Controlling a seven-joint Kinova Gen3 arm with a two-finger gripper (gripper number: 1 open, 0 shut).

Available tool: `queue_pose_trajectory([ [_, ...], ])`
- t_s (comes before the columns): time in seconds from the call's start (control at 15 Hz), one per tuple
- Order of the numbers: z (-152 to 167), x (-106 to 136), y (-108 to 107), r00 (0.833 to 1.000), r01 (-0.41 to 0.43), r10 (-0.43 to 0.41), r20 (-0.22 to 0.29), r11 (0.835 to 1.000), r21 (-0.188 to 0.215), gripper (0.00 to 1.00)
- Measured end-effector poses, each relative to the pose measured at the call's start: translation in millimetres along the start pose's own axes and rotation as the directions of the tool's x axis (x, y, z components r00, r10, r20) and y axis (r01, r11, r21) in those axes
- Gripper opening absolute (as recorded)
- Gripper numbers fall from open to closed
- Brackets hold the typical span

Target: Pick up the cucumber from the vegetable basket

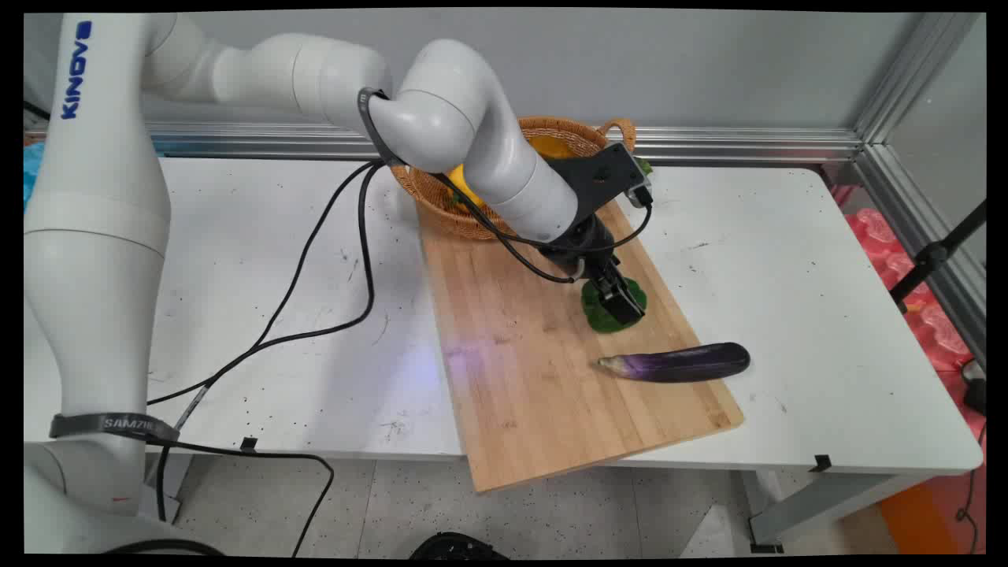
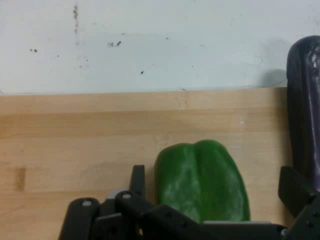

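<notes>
two fingers of the black claw (image 2: 212, 197) spread astride a glossy green bell pepper (image 2: 202, 180) | pepper flat on light bamboo cutting board (image 1: 551, 354) | long purple eggplant (image 1: 679, 364) just beside the claw

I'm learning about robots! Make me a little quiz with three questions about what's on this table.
1. True or false: the eggplant lies inside the wicker basket.
2. What does the gripper have between its open fingers? A) a yellow banana B) a green pepper C) a red apple
3. Fill in: the pepper and the eggplant both lie on the wooden ____.

Key
1. False. It lies on the cutting board, with its dark end sticking past the board's right edge.
2. B. One finger sits on each side of the pepper, not closed on it.
3. Cutting board.
</notes>
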Motion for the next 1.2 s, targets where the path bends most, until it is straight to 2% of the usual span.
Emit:
queue_pose_trajectory([
  [0.4,-7.1,5.7,2.8,1.0,0.021,-0.021,-0.012,1.0,-0.018,1.0],
  [0.67,-25.4,19.2,0.9,0.999,0.037,-0.038,-0.016,0.998,-0.05,1.0],
  [0.93,-56.1,31.4,-14.4,1.0,0.019,-0.019,0.0,0.996,-0.083,1.0],
  [1.2,-86.9,25.0,-40.2,0.999,-0.016,0.021,0.05,0.995,-0.095,1.0],
])
